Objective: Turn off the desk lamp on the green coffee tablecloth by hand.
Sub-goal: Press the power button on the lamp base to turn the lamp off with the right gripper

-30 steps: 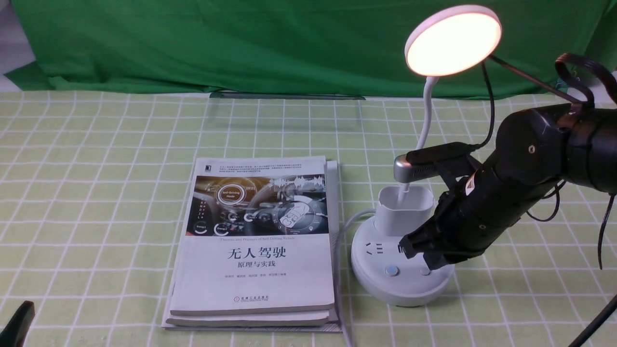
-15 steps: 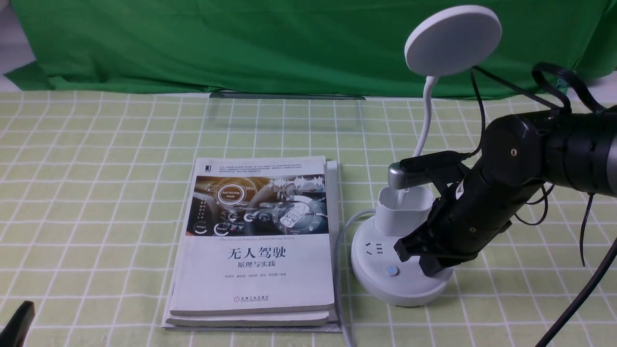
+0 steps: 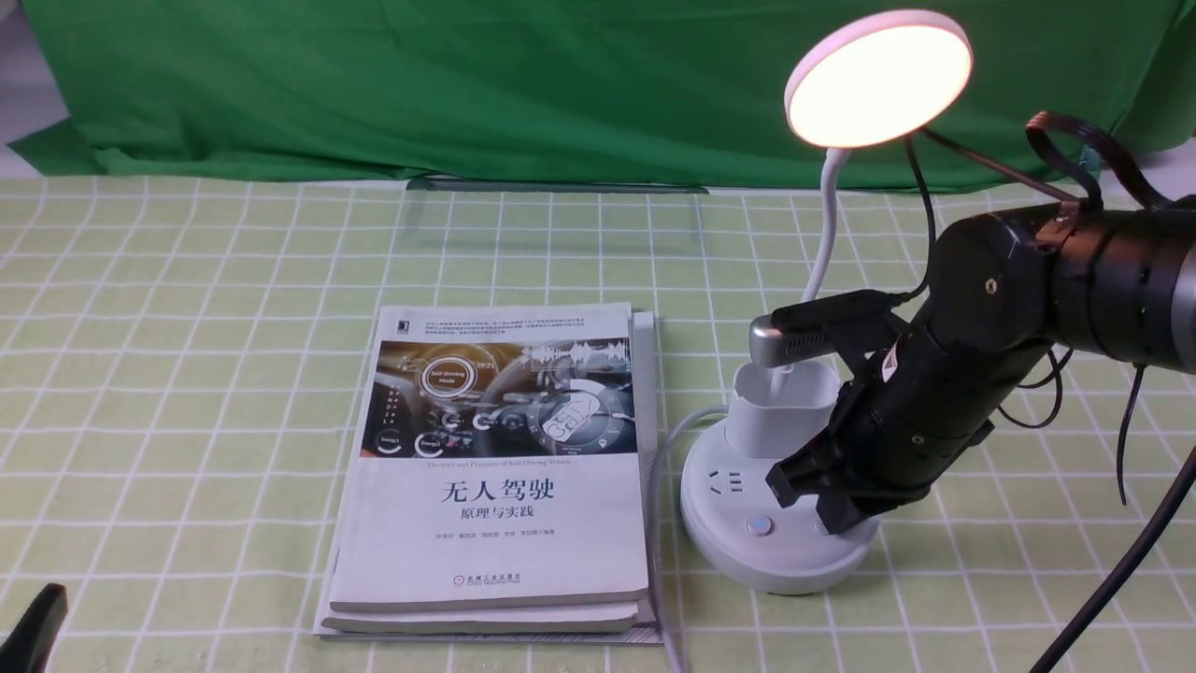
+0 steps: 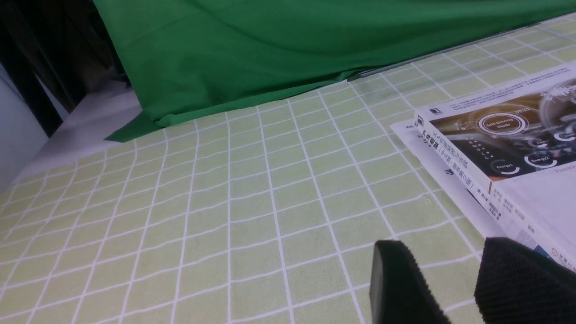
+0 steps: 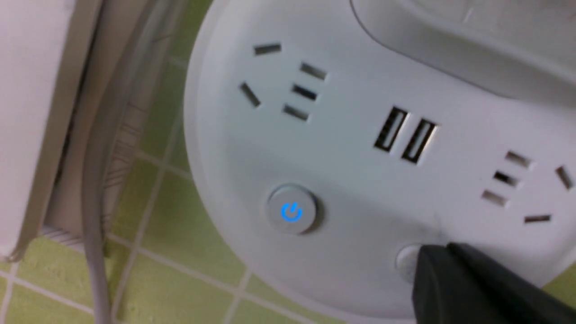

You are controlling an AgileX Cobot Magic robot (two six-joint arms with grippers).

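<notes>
The white desk lamp stands on the green coffee tablecloth (image 3: 187, 374) at the right, and its round head (image 3: 878, 79) glows warm. A blue-lit power button (image 5: 291, 210) and a smaller plain button (image 5: 405, 261) sit on its round base (image 3: 729, 547). My right hand gripper (image 3: 815, 505) is shut, and its joined black tips (image 5: 434, 258) rest on the edge of the plain button. Low over the cloth beside the book, my left gripper (image 4: 445, 270) stands open with nothing between its fingers.
A stack of books (image 3: 495, 467) lies just left of the lamp base, with the lamp's grey cable (image 3: 665, 458) running between them. A white cup holder (image 3: 780, 407) rises behind the sockets. Dark green backdrop cloth (image 3: 467, 84) hangs at the far edge.
The lamp was lit one second ago, dark half a second ago, and glows again now. My right arm dipped onto the base and has lifted very slightly.
</notes>
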